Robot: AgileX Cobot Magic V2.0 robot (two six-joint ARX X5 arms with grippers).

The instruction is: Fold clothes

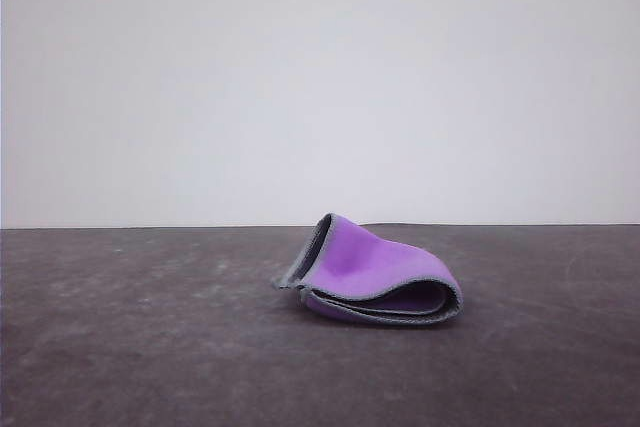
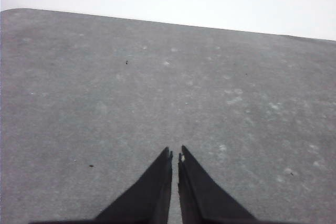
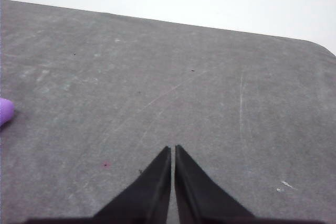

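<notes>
The clothes are one small cloth lying folded over on the dark grey table, near the middle in the front view. Its purple face shows on top, with light grey edging and a bit of dark grey inside the fold at its left end. A small purple tip of the clothes shows in the right wrist view, apart from the fingers. My left gripper is shut over bare table with nothing in it. My right gripper is shut too, also over bare table.
The table's far edge meets a plain white wall. In the right wrist view a rounded table corner shows. Faint scuffs and specks mark the grey surface.
</notes>
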